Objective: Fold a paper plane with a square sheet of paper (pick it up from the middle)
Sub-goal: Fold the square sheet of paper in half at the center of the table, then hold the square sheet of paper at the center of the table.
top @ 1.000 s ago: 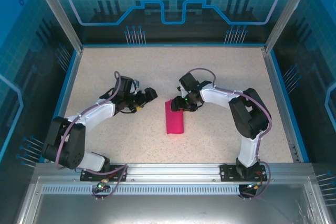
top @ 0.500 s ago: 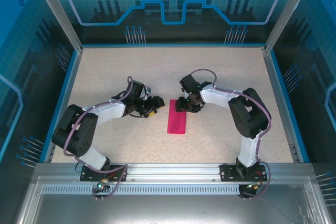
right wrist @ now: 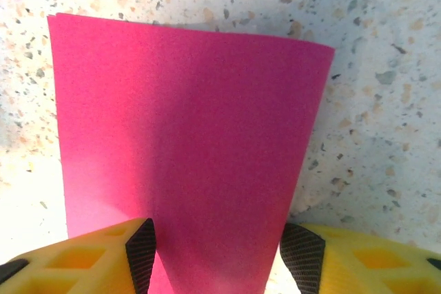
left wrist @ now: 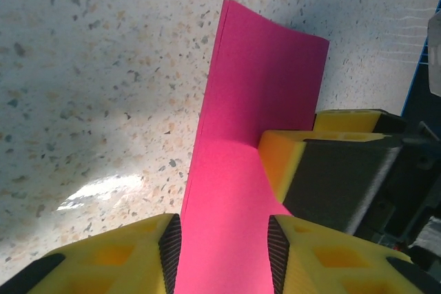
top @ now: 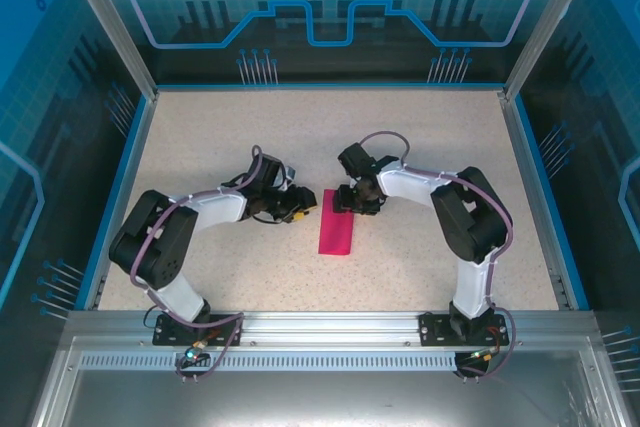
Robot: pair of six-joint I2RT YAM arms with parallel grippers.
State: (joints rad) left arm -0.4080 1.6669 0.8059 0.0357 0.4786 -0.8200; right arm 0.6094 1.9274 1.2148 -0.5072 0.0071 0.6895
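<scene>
I see the magenta sheet of paper [top: 337, 229], folded to a narrow strip, lying flat on the speckled bench [top: 250, 137] about in the middle, with its long side running from near to far. Both arms lean low over its far part. The left gripper [top: 303, 210] is at the strip's left edge and the right gripper [top: 349, 203] is at its far end, so the two are just beside each other.

In the left wrist view the paper fills the whole gap between the two black pads [left wrist: 170, 251]. I cannot tell if they squeeze it or only stand on each side of it. A yellow finger [left wrist: 289, 160] of the other gripper sits against the paper's edge there and hides a part of it.

In the right wrist view the jaws are spread less wide than the strip. A thin line of bench shows between the paper and one pad [right wrist: 302, 249].

The blue rim [top: 135, 162] and the aluminium frame posts [top: 105, 17] stand around the bench, well apart from the paper.
</scene>
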